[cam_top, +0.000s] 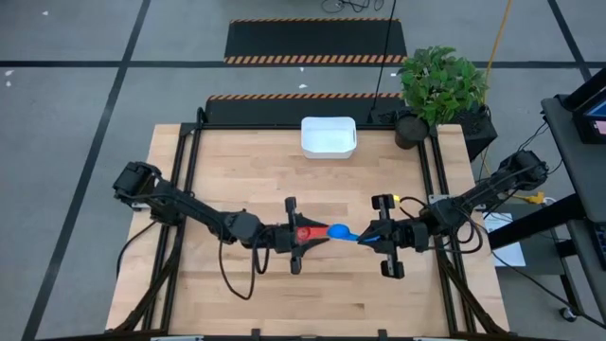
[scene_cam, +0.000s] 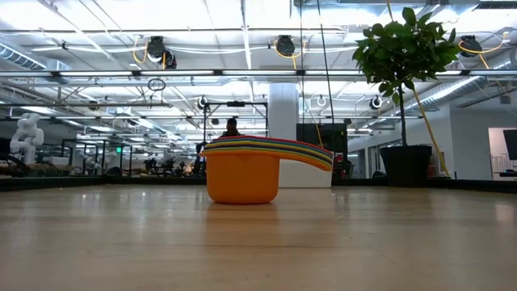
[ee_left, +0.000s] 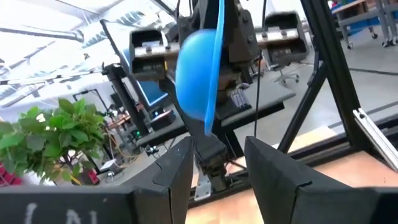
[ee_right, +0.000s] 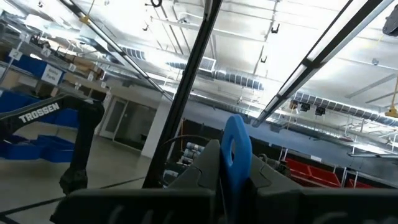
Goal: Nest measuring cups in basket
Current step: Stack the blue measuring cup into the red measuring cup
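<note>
A light blue measuring cup [cam_top: 339, 230] hangs above the table's middle, with my right gripper [cam_top: 367, 237] shut on its handle. In the left wrist view the cup's bowl [ee_left: 194, 68] stands just ahead of my left gripper [ee_left: 217, 155], which is open with nothing between its fingers. A nested stack of measuring cups [scene_cam: 242, 178] rests on its orange outer cup's base, handles fanned to the right. Its red top [cam_top: 305, 232] shows below my left gripper [cam_top: 317, 235]. The white basket [cam_top: 329, 135] sits at the far edge. My right gripper pinches the blue cup's flat handle [ee_left: 208, 134] between its two fingers. The handle's free end [ee_right: 236, 149] pokes out between them. The fingers come from the table's right, about level and tipped slightly up, along the handle. The cup is lifted clear and tipped on its side, rim on edge.
A potted plant [cam_top: 440, 85] stands at the far right corner beside the basket. The black frame rails [cam_top: 189, 161] run along the table's left and right sides. Bare wood lies between the stack and the basket.
</note>
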Robot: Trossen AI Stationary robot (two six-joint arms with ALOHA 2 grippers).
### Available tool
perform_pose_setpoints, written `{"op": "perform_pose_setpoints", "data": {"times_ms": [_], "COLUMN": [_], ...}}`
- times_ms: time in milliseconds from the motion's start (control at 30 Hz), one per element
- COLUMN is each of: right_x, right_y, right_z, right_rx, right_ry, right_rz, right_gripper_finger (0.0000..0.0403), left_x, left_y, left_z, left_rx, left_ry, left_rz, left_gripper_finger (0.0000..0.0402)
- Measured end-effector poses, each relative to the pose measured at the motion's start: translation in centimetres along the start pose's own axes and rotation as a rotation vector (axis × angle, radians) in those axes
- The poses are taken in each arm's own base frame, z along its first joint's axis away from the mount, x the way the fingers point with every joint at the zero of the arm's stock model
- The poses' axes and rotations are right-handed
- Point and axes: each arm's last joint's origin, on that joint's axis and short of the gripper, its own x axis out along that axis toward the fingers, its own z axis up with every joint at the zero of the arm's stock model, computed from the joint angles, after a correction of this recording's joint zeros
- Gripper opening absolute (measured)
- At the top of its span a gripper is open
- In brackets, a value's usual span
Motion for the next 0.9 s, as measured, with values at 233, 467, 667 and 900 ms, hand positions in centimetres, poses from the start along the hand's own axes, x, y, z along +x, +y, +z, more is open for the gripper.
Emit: {"op": "perform_pose_setpoints", "data": {"times_ms": [233, 467, 667, 900], "right_x": [0.0, 0.0, 0.0, 0.0], "right_y": [0.0, 0.1, 0.1, 0.1], "right_z": [0.0, -0.1, -0.2, -0.2], "right_rx": [0.04, 0.047, 0.049, 0.049], "right_ry": [0.002, 0.016, 0.019, 0.02], "right_rz": [0.003, 0.009, 0.01, 0.01], "right_gripper_finger": [0.0006, 0.0006, 0.0006, 0.0006], "left_x": [0.1, 0.3, 0.4, 0.5], "left_y": [0.1, 0.6, 1.0, 1.0], "left_z": [0.3, 0.3, 0.1, 0.1], "left_rx": [-0.018, -0.05, -0.086, -0.088], "left_ry": [-0.024, -0.079, -0.078, -0.075], "left_rz": [-0.009, -0.061, -0.052, -0.052], "left_gripper_finger": [0.015, 0.015, 0.0149, 0.0121]}}
